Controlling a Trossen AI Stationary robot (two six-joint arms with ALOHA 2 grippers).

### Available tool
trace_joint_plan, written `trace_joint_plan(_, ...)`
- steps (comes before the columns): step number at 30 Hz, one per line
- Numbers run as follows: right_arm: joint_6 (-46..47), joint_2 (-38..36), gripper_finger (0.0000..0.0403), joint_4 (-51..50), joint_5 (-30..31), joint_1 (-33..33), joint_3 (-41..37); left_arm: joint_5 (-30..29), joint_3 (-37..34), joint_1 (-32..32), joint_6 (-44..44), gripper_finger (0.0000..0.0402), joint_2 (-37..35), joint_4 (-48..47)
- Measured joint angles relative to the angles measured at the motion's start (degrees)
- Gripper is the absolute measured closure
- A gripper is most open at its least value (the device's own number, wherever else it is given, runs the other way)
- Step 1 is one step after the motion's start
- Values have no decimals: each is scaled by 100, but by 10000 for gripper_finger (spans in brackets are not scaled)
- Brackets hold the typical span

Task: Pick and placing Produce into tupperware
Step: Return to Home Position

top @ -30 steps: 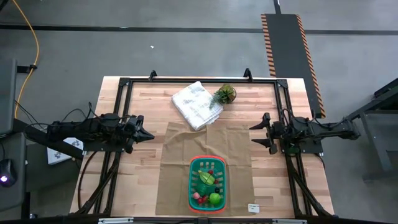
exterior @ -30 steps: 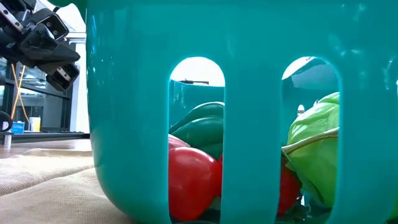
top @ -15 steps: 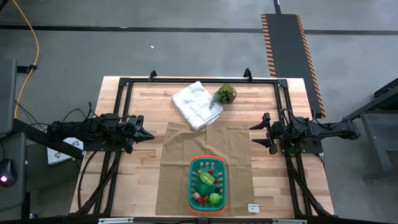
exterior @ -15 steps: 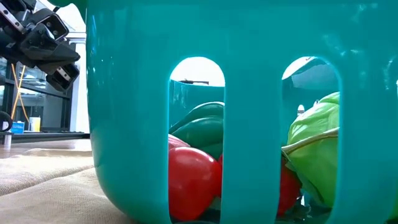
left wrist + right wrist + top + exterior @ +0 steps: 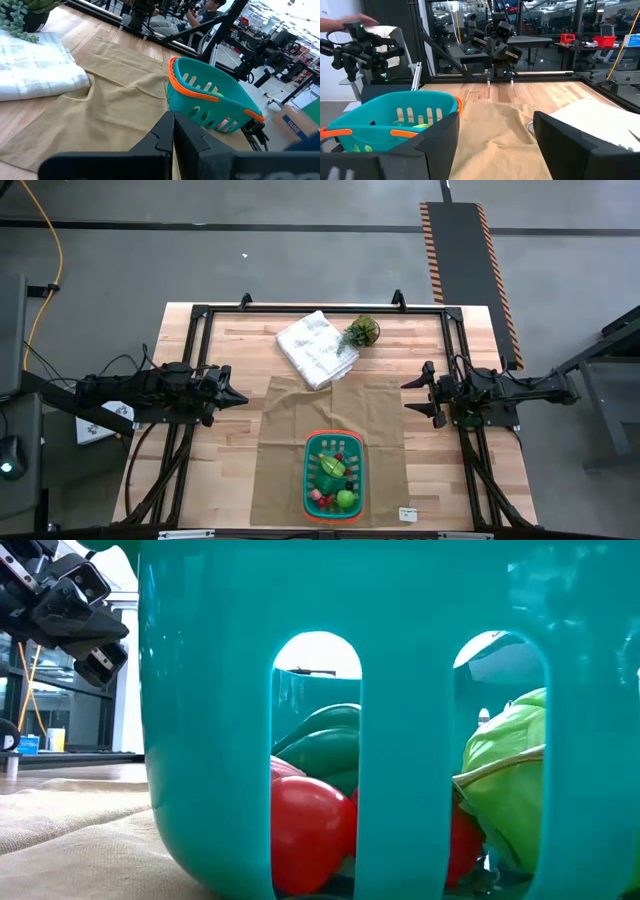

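– Where does your produce (image 5: 338, 483) stand?
– Inside the tupperware (image 5: 333, 434), front of your tabletop (image 5: 230, 350); left gripper (image 5: 240, 397) fingers seemingly closed, empty; right gripper (image 5: 405, 397) fingers spread wide, empty; both well apart from it.

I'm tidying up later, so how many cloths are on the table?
2. A folded white cloth lies at the far edge beside the plant; a tan cloth is spread under the basket. No others show.

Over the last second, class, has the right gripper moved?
No. In the high view the right gripper stays open at the tan cloth's right edge, exactly where it was.
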Motion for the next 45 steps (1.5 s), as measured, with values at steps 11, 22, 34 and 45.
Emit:
trace_joint_plan(11, 0, 0, 157, 0, 0, 0, 0, -1, 0, -2, -1, 401, 0, 5)
trace_joint_plan(22, 0, 0, 157, 2, 0, 0, 0, -1423, -22, -165, 498, 401, -2, 1689)
trace_joint_plan(34, 1, 2, 157, 4, 0, 0, 0, -1437, -556, -314, 1803, 401, 0, 4125)
trace_joint_plan(45, 0, 2, 157, 4, 0, 0, 0, -1285, -551, -301, 2076, 401, 0, 3539)
